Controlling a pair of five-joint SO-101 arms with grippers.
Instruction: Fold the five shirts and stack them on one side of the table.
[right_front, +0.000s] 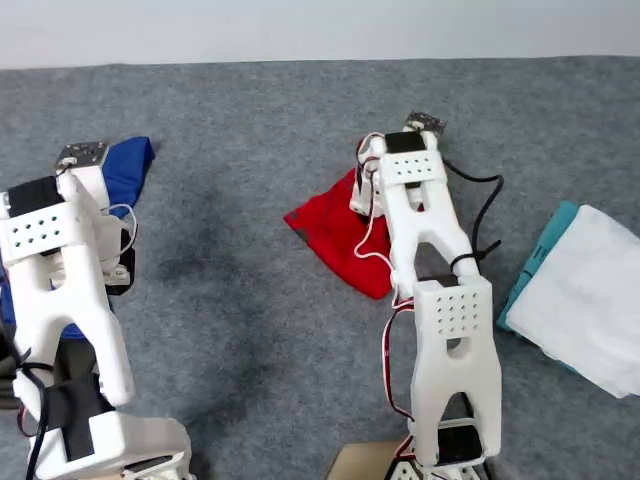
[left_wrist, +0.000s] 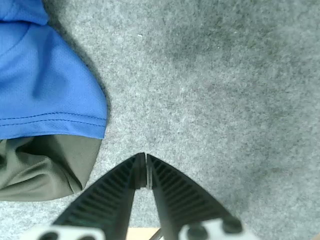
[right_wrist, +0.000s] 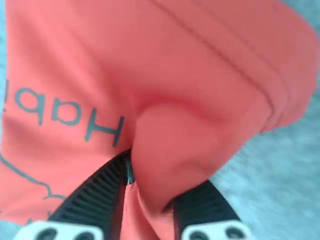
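Your right gripper (right_wrist: 155, 182) grasps a bunched fold of the red shirt (right_front: 335, 235) in its fingers, near the folded white shirt (right_front: 590, 290). Folding seems in hand; next, draw it flat. Your left gripper (left_wrist: 145, 162) has its fingers clenched, empty.

A loose shirt (right_front: 330, 235) lies at centre, a folded stack (right_front: 590, 295) far right, two overlapping shirts (right_front: 130, 170) far left.

Worktop (right_front: 240, 270) lay open across the middle, red shirt (right_front: 330, 235) blocked the centre, blue shirt (right_front: 130, 170) and folded stack (right_front: 590, 290) lined opposite edges.
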